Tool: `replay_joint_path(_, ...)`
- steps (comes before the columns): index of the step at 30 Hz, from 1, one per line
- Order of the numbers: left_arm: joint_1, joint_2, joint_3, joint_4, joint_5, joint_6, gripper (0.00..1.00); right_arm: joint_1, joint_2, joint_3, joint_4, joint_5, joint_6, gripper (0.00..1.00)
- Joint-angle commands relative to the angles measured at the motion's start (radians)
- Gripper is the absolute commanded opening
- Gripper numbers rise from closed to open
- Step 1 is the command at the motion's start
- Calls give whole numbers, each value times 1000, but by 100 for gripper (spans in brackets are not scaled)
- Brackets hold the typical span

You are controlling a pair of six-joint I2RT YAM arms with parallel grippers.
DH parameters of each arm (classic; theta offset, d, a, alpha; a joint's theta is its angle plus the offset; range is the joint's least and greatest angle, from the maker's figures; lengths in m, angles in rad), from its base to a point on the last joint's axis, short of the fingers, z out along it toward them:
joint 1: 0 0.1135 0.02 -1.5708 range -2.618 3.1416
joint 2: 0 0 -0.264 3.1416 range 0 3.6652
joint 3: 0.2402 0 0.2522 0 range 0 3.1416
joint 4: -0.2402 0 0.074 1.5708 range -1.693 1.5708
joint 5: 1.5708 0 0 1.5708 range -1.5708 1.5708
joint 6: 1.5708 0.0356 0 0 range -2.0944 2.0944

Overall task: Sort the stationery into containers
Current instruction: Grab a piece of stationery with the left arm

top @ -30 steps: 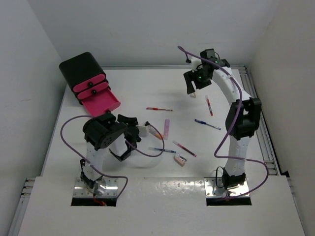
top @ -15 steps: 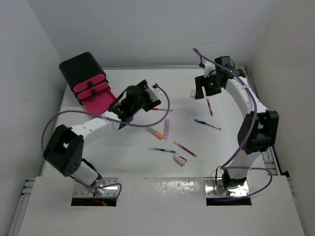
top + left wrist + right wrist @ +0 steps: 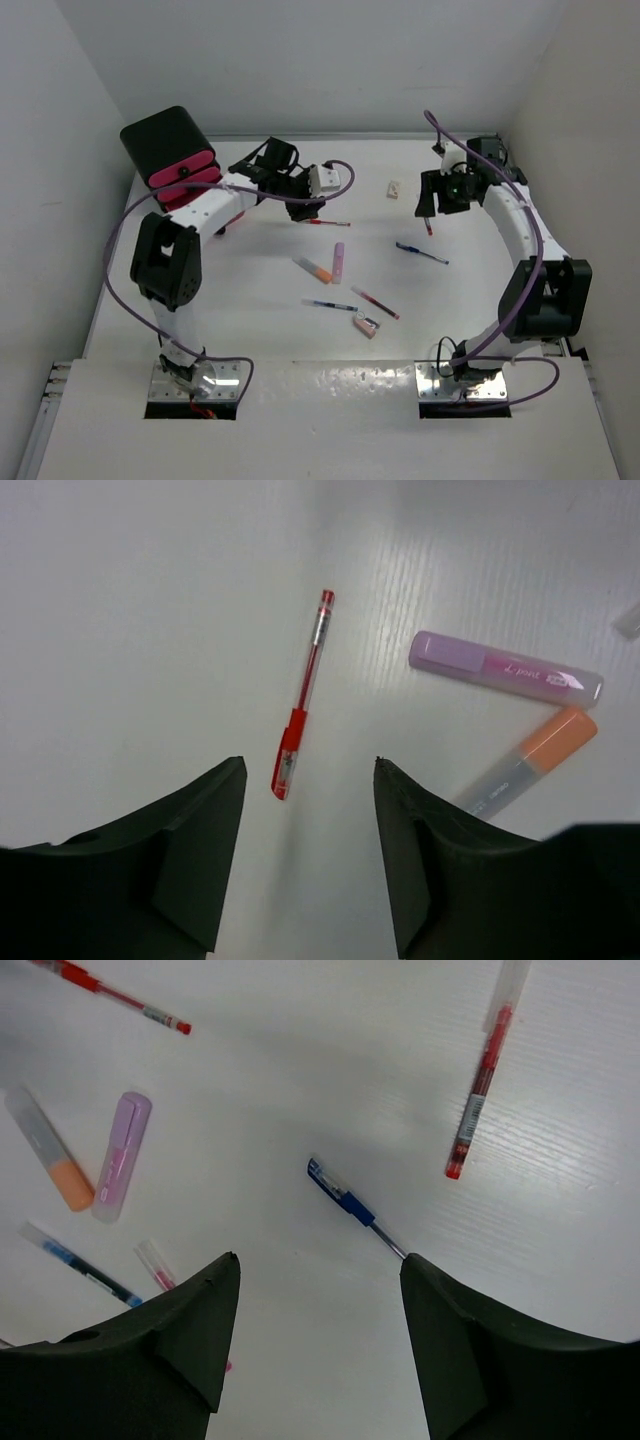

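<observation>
While left end effector hovers, red pen lies beneath.

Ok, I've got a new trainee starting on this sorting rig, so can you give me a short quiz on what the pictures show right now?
1. True or false: the right gripper is clamped on a pen.
2. In the left wrist view, what lies in line with the gap of the open left gripper? A) blue pen B) red pen C) eraser
3. What colour are the drawers in the black cabinet?
Key: 1 false, it is open and empty. 2 B. 3 pink.
</observation>
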Motion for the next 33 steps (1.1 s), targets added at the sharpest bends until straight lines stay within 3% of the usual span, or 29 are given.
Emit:
replay_joint_path(1, 28, 64, 81, -52, 65, 17, 58, -20, -43, -22, 66, -34, 24, 65)
replay_joint_path(6, 27, 235, 280, -89, 32, 12, 53, -28, -33, -29, 68, -37, 25, 64)
replay_joint_path(9, 28, 287, 317, -75, 24, 11, 52, -32, -26, -23, 65, -35, 25, 64)
replay_joint_path(33, -1, 413, 234, -8, 31, 37, 57, -70, 17, -6, 56, -23, 25, 66)
